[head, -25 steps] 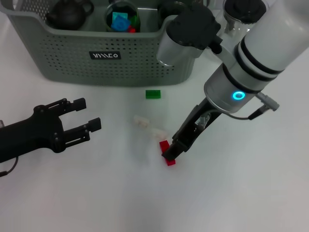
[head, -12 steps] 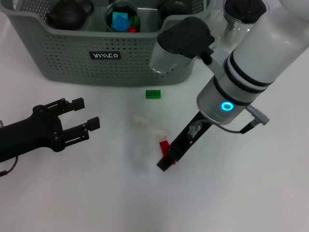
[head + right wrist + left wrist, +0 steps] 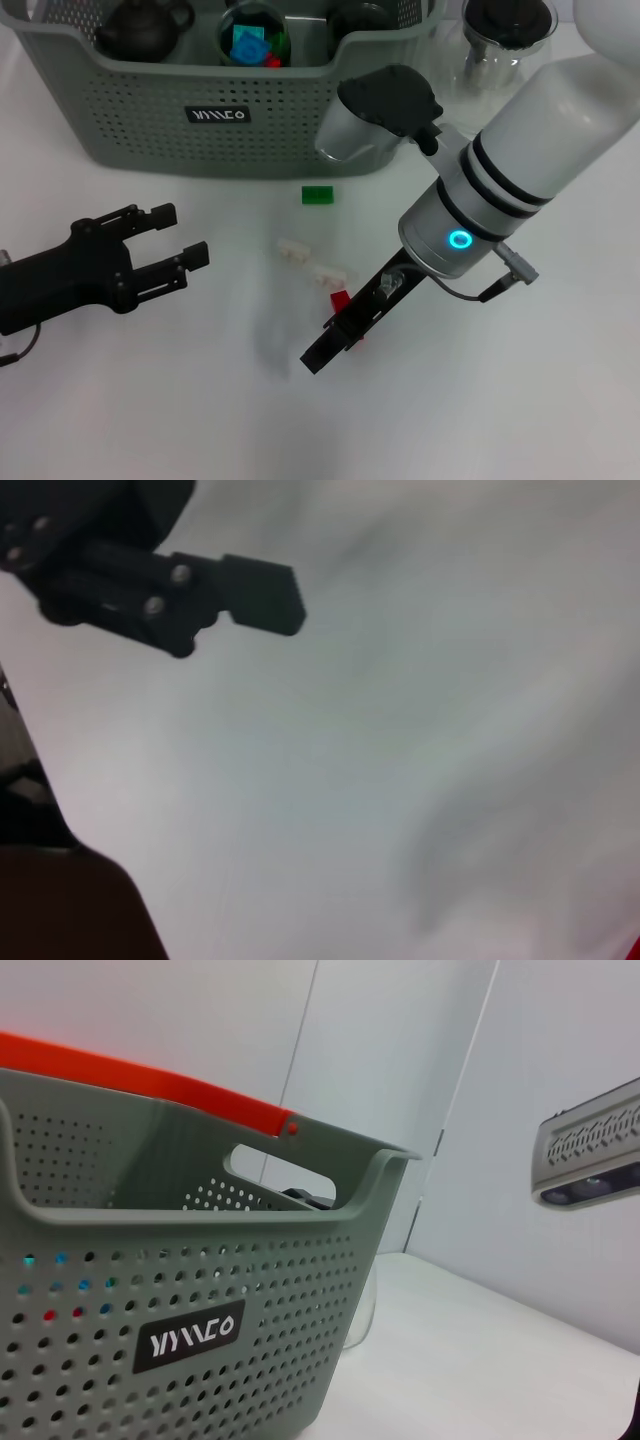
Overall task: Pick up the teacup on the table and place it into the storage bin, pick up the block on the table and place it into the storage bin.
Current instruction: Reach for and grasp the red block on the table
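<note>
Reaching low over the table, our right gripper (image 3: 328, 350), whose fingers are part open, half-covers the red block (image 3: 340, 299) well short of the storage bin (image 3: 150, 120), so we risk nudging it aside.

Storage bin (image 3: 200, 1290): grey-green, perforated walls, fills most of the frame, standing on a white table (image 3: 480, 1360).
Label (image 3: 188, 1335): black with white letters, on the near wall.
Rim: dips at the near side; cut-out handle slot (image 3: 280, 1168) in the far wall.
Orange strip (image 3: 140, 1080): runs along the far rim.
Grey perforated object (image 3: 590, 1155): at the frame edge, apart from the bin, not identifiable.
</note>
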